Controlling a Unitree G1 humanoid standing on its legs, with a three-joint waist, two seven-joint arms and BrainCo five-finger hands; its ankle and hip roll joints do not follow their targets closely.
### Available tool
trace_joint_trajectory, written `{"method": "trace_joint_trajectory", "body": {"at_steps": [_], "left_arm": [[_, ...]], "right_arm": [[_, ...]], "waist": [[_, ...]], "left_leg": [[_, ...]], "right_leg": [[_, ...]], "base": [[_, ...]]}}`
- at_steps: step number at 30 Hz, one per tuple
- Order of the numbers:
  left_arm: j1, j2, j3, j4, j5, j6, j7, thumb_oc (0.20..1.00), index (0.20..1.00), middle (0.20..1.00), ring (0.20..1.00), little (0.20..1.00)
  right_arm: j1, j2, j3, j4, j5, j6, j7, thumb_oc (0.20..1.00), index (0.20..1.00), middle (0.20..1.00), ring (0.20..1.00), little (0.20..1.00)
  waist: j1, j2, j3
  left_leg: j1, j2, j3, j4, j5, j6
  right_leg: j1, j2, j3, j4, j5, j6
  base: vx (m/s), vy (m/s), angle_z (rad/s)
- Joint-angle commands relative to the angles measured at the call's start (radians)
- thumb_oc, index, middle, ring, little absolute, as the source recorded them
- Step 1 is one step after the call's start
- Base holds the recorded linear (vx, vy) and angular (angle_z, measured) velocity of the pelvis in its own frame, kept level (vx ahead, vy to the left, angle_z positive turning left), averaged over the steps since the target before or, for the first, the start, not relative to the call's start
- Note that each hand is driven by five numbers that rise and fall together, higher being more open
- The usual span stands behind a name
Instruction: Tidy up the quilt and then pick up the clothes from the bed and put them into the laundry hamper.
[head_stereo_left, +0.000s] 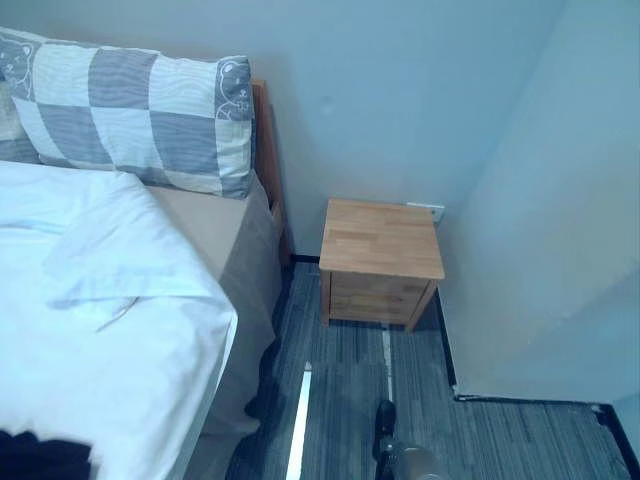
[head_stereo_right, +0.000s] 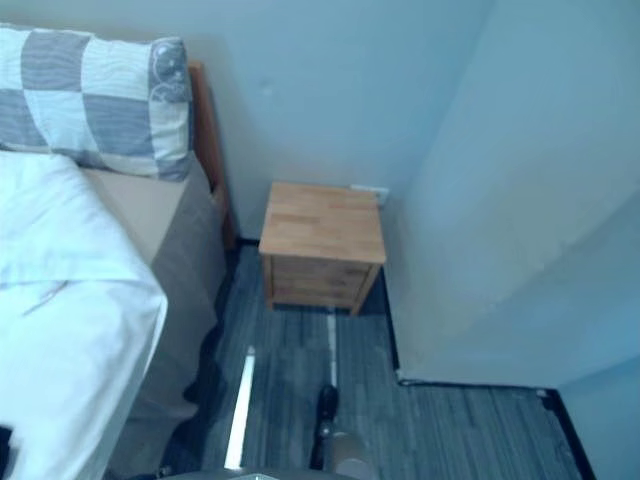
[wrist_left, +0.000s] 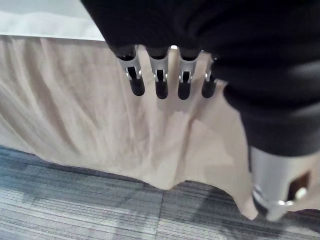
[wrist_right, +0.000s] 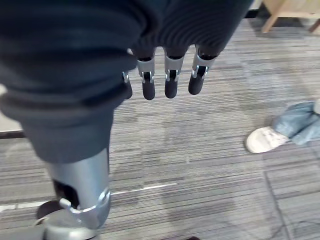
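A white quilt (head_stereo_left: 110, 330) covers the bed, with a rumpled fold near its upper part. A dark shape (head_stereo_left: 40, 458) sits at the quilt's near edge; I cannot tell what it is. My left hand (wrist_left: 157, 82) hangs beside the bed with its fingers straight, facing the beige bed skirt (wrist_left: 100, 130) and holding nothing. My right hand (wrist_right: 170, 82) hangs over the grey carpet with its fingers straight and empty. It is not in the left eye view.
A grey-and-white checked pillow (head_stereo_left: 140, 110) leans on the wooden headboard (head_stereo_left: 265, 150). A small wooden nightstand (head_stereo_left: 380, 245) stands in the corner beside the bed. Walls close in at the back and right. A person's white shoe (wrist_right: 262, 140) stands on the carpet.
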Motion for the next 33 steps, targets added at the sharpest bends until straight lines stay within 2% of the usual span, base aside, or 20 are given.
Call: {"method": "trace_joint_trajectory", "body": {"at_steps": [1,2,4,5,6,7,8,10,11,12,15,17,18,21,22,27,30,31,32,33], "left_arm": [[-0.013,-0.001,0.046,0.029,0.028,0.052,0.017,1.0,1.0,1.0,1.0,1.0],[-0.007,0.003,0.053,0.035,0.055,0.069,0.018,1.0,1.0,1.0,1.0,1.0],[0.004,0.003,0.049,0.052,0.07,0.083,0.011,1.0,1.0,1.0,1.0,1.0],[0.003,-0.001,0.054,0.064,0.063,0.083,0.006,1.0,1.0,1.0,1.0,1.0],[0.004,-0.011,0.054,0.069,0.044,0.066,-0.001,1.0,1.0,1.0,1.0,1.0],[0.003,-0.015,0.051,0.066,0.051,0.059,-0.013,1.0,1.0,1.0,1.0,1.0],[-0.003,-0.019,0.04,0.064,0.064,0.044,-0.027,1.0,1.0,1.0,1.0,1.0],[-0.004,-0.023,0.026,0.057,0.083,0.024,-0.042,1.0,1.0,1.0,1.0,1.0],[-0.008,-0.019,0.022,0.054,0.09,0.017,-0.052,1.0,1.0,1.0,1.0,1.0],[-0.009,-0.019,0.022,0.054,0.093,0.016,-0.053,1.0,1.0,1.0,1.0,1.0],[-0.019,-0.02,-0.007,0.035,0.164,0.017,-0.051,1.0,1.0,1.0,1.0,1.0],[-0.021,-0.019,-0.018,0.033,0.161,0.016,-0.05,1.0,1.0,1.0,1.0,1.0],[-0.034,-0.016,-0.046,0.027,0.12,0.014,-0.034,1.0,1.0,1.0,1.0,1.0],[-0.049,-0.005,-0.022,0.027,0.068,0.007,-0.03,1.0,1.0,1.0,1.0,1.0],[-0.042,-0.007,-0.012,0.025,0.081,-0.012,-0.027,1.0,1.0,1.0,1.0,1.0],[-0.007,-0.013,-0.004,0.022,0.086,-0.046,-0.01,1.0,1.0,1.0,1.0,1.0],[0.005,-0.01,-0.009,0.01,0.154,-0.045,0.007,1.0,1.0,1.0,1.0,1.0],[0.0,-0.01,-0.011,0.011,0.193,-0.042,0.01,1.0,1.0,1.0,1.0,1.0],[-0.004,-0.007,-0.014,0.009,0.203,-0.037,0.013,1.0,1.0,1.0,1.0,1.0],[-0.014,-0.005,-0.013,0.008,0.233,-0.035,0.011,1.0,1.0,1.0,1.0,1.0]], "right_arm": [[-0.026,-0.031,0.006,0.008,-0.003,-0.019,-0.004,1.0,1.0,1.0,1.0,1.0],[-0.031,-0.032,0.01,0.006,0.011,-0.03,-0.002,1.0,1.0,1.0,1.0,1.0],[-0.049,-0.047,0.022,0.002,0.017,-0.041,0.004,1.0,1.0,1.0,1.0,1.0],[-0.071,-0.063,0.032,-0.008,0.012,-0.038,0.004,1.0,1.0,1.0,1.0,1.0],[-0.093,-0.078,0.049,-0.021,0.01,-0.033,0.004,1.0,1.0,1.0,1.0,1.0],[-0.099,-0.085,0.053,-0.029,0.015,-0.032,0.006,1.0,1.0,1.0,1.0,1.0],[-0.11,-0.092,0.053,-0.039,0.026,-0.033,0.006,1.0,1.0,1.0,1.0,1.0],[-0.122,-0.092,0.053,-0.057,0.036,-0.034,0.006,1.0,1.0,1.0,1.0,1.0],[-0.129,-0.085,0.064,-0.066,0.043,-0.039,-0.002,1.0,1.0,1.0,1.0,1.0],[-0.13,-0.084,0.066,-0.067,0.045,-0.04,-0.005,1.0,1.0,1.0,1.0,1.0],[-0.107,-0.079,0.061,-0.065,0.094,-0.035,-0.022,1.0,1.0,1.0,1.0,1.0],[-0.101,-0.077,0.059,-0.063,0.099,-0.034,-0.023,1.0,1.0,1.0,1.0,1.0],[-0.081,-0.067,0.051,-0.044,0.067,-0.031,-0.008,1.0,1.0,1.0,1.0,1.0],[-0.071,-0.05,0.073,-0.026,-0.043,-0.022,-0.002,1.0,1.0,1.0,1.0,1.0],[-0.075,-0.044,0.097,-0.018,-0.063,-0.015,-0.018,1.0,1.0,1.0,1.0,1.0],[-0.086,-0.051,0.104,-0.018,-0.138,-0.024,-0.013,1.0,1.0,1.0,1.0,1.0],[-0.088,-0.067,0.108,-0.048,-0.129,-0.02,-0.016,1.0,1.0,1.0,1.0,1.0],[-0.087,-0.072,0.099,-0.055,-0.073,-0.015,-0.02,1.0,1.0,1.0,1.0,1.0],[-0.089,-0.077,0.09,-0.063,-0.044,-0.015,-0.022,1.0,1.0,1.0,1.0,1.0],[-0.091,-0.079,0.078,-0.062,0.007,-0.028,-0.034,1.0,1.0,1.0,1.0,1.0]], "waist": [[-0.002,-0.004,0.0],[-0.006,-0.001,-0.008],[-0.014,0.019,-0.028],[0.0,0.009,-0.025],[0.016,0.005,-0.011],[0.027,0.011,0.001],[0.042,0.007,0.017],[0.061,0.02,0.038],[0.071,0.031,0.047],[0.072,0.032,0.049],[0.057,0.041,0.046],[0.058,0.043,0.042],[0.056,0.047,0.029],[0.061,0.048,0.024],[0.081,0.049,0.027],[0.118,0.047,0.029],[0.133,0.041,0.038],[0.127,0.039,0.043],[0.122,0.038,0.051],[0.102,0.034,0.056]], "left_leg": [[-0.075,0.167,0.033,0.184,0.054,-0.09],[-0.072,0.189,0.035,0.221,0.087,-0.101],[-0.105,0.249,0.042,0.384,0.235,-0.149],[-0.241,0.246,0.011,0.635,0.324,-0.165],[-0.351,0.208,-0.022,0.743,0.326,-0.154],[-0.404,0.204,-0.034,0.776,0.332,-0.152],[-0.493,0.169,-0.044,0.78,0.33,-0.138],[-0.497,0.144,-0.035,0.611,0.296,-0.116],[-0.461,0.137,-0.018,0.396,0.268,-0.102],[-0.455,0.137,-0.014,0.37,0.265,-0.1],[-0.37,0.158,0.01,0.161,0.223,-0.097],[-0.356,0.153,-0.009,0.126,0.23,-0.099],[-0.335,0.15,-0.039,0.072,0.243,-0.108],[-0.315,0.146,-0.055,0.018,0.25,-0.106],[-0.312,0.135,-0.085,-0.009,0.256,-0.104],[-0.317,0.138,-0.088,-0.016,0.264,-0.109],[-0.366,0.196,0.076,0.051,0.273,-0.139],[-0.377,0.24,0.191,0.086,0.274,-0.148],[-0.379,0.272,0.254,0.116,0.268,-0.154],[-0.353,0.334,0.408,0.176,0.244,-0.167]], "right_leg": [[0.048,-0.066,0.07,0.001,0.022,0.126],[0.048,-0.061,0.076,0.027,0.014,0.114],[0.078,-0.017,0.075,0.043,-0.029,0.058],[0.117,0.0,0.082,0.045,-0.058,0.012],[0.142,0.003,0.097,0.054,-0.082,-0.008],[0.162,0.012,0.105,0.056,-0.09,-0.016],[0.198,0.009,0.124,0.055,-0.101,-0.016],[0.239,0.021,0.157,0.048,-0.123,0.002],[0.245,0.034,0.166,0.045,-0.14,0.015],[0.247,0.035,0.167,0.045,-0.143,0.016],[0.247,0.038,0.135,0.053,-0.159,0.026],[0.245,0.036,0.133,0.055,-0.158,0.031],[0.242,0.037,0.136,0.049,-0.156,0.041],[0.24,0.039,0.133,0.031,-0.154,0.049],[0.235,0.041,0.122,0.028,-0.156,0.052],[0.254,0.031,0.084,0.017,-0.165,0.053],[0.298,0.004,-0.031,0.018,-0.186,0.048],[0.312,-0.009,-0.092,0.024,-0.195,0.044],[0.324,-0.021,-0.137,0.037,-0.205,0.041],[0.344,-0.039,-0.208,0.054,-0.226,0.042]], "base": [[0.8,-0.341,0.17],[0.76,-0.337,0.03],[0.49,-0.268,-0.14],[0.43,-0.256,-0.36],[0.35,-0.182,-0.44],[0.22,-0.022,-0.6],[0.22,0.055,-0.92],[0.2,0.1,-0.95],[0.1,0.085,-0.73],[0.11,0.102,-0.79],[0.11,0.074,-0.47],[0.08,0.053,0.0],[0.09,0.043,0.21],[0.04,0.02,0.02],[-0.01,0.008,-0.1],[0.02,0.034,0.24],[-0.01,0.073,0.49],[-0.06,0.081,1.6],[-0.08,0.112,2.21],[-0.08,0.11,2.27]]}}
